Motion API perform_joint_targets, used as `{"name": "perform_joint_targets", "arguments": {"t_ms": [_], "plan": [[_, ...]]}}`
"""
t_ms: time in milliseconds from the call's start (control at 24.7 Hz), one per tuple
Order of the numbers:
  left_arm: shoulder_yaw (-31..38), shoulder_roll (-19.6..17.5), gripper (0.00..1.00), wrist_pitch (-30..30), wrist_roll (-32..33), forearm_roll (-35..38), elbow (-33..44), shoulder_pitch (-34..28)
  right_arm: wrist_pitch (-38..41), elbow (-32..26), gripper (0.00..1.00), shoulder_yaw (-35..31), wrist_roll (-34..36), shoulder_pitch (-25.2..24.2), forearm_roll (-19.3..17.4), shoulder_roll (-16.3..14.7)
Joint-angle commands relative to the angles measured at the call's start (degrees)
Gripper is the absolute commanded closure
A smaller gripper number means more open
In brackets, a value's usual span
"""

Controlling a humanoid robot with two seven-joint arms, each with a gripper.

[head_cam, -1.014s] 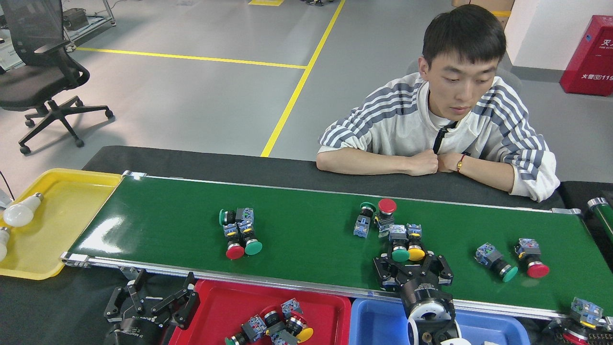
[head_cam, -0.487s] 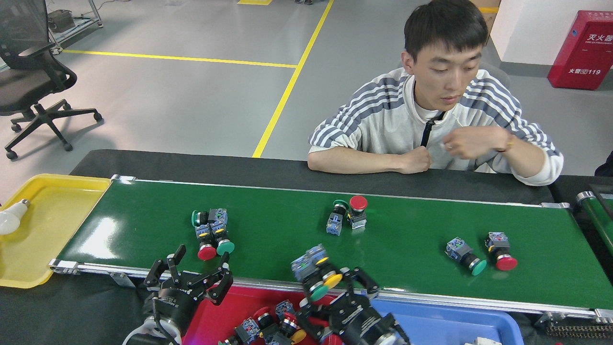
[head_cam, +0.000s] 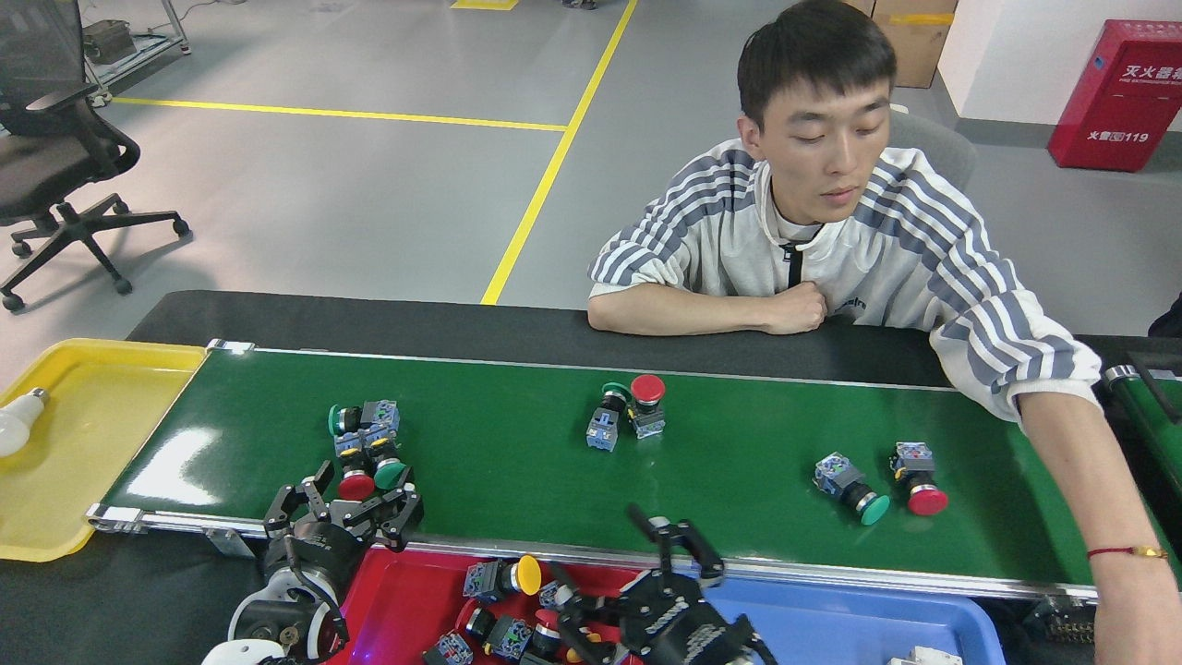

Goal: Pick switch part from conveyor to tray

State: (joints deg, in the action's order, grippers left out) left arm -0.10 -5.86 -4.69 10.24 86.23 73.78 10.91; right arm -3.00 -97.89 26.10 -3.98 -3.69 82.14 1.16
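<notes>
The conveyor (head_cam: 517, 480) carries switch parts in three groups: a cluster (head_cam: 365, 448) with red and green caps at the left, a pair (head_cam: 623, 411) in the middle, and a pair (head_cam: 877, 485) at the right. My left gripper (head_cam: 346, 508) is open at the belt's near rail, just in front of the left cluster. Over the seam between the red tray (head_cam: 406, 600) and the blue tray, my right gripper (head_cam: 633, 582) is open and holds nothing. A yellow-capped switch part (head_cam: 503, 577) lies in the red tray beside several others.
A blue tray (head_cam: 859, 628) stands right of the red one. A yellow tray (head_cam: 92, 443) with a light bulb (head_cam: 18, 427) sits at the belt's left end. A person leans on the far side; one arm (head_cam: 1099, 499) reaches down across the belt's right end.
My right gripper carried two switch parts from the belt's edge to the red tray and opened. My left gripper came up toward the left cluster. The person's arm reached down at the right.
</notes>
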Motion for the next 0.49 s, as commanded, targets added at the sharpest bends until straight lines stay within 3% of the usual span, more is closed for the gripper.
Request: {"name": "perform_joint_targets", "arguments": {"t_ms": [0,203,324,365,446], "plan": [[0.89,-0.64,0.0,0.03,-0.22,-0.19,-1.27,1.84,-9.83,-0.99,0.0,-0.7,4.6,-0.35,-0.14,0.25],[1.95,-2.31,0.0,3.9,-0.22,-0.27,-6.9,6.32,-26.53,-1.69,0.0,-1.05,10.84,-5.54,-0.22,0.16],[1.86,-2.49,0.01,5.75,-0.39,-0.27,-10.59,8.61,-29.26,-1.43,0.0,-2.9,11.01,-8.09,-0.4,0.07],[1.86,-2.57,0.05,6.1,-0.57,-0.27,-11.38,8.96,-29.43,-1.34,0.0,-3.78,10.84,-8.53,-0.49,0.34],[1.77,-2.57,0.27,6.1,-0.66,-0.27,-11.82,8.96,-29.52,-0.82,0.0,-5.01,10.31,-8.0,-1.54,0.51]]}}
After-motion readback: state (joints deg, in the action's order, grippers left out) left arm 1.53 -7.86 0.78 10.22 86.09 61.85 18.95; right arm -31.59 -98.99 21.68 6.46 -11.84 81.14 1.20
